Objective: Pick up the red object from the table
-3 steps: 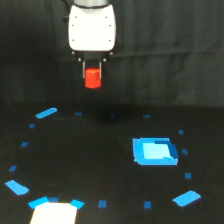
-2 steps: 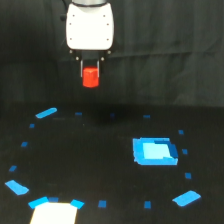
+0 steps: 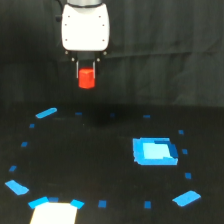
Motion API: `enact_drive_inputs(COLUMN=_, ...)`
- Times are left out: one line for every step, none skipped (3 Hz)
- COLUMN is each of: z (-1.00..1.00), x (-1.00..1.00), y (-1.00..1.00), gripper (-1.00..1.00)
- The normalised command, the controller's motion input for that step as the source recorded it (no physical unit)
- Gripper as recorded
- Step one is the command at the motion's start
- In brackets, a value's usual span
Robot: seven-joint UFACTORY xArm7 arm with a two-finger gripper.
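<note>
Red object [image 3: 87, 78] held aloft, clear of the table [image 3: 100, 165].

It is clamped between the closed-in fingers of the gripper [image 3: 87, 75]; a light-blue square patch [image 3: 154, 151] and blue tape marks [image 3: 46, 113] are seen below.

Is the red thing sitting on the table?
No, the red object hangs up in the air, clamped in the gripper, well above the black table.

Only one view is given, so nothing's shared with another. The table [image 3: 110, 165] is seen from off the arm, raised a bit and angled down across it, with its far edge toward the top. The gripper [image 3: 86, 75] is caught upper-left, fairly far off.
</note>
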Motion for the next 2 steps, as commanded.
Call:
enact_drive_inputs(z=0.2, x=-0.04, y=0.03, gripper=-1.0)
enact_drive_inputs(z=0.23, x=0.05, y=0.07, gripper=-0.98)
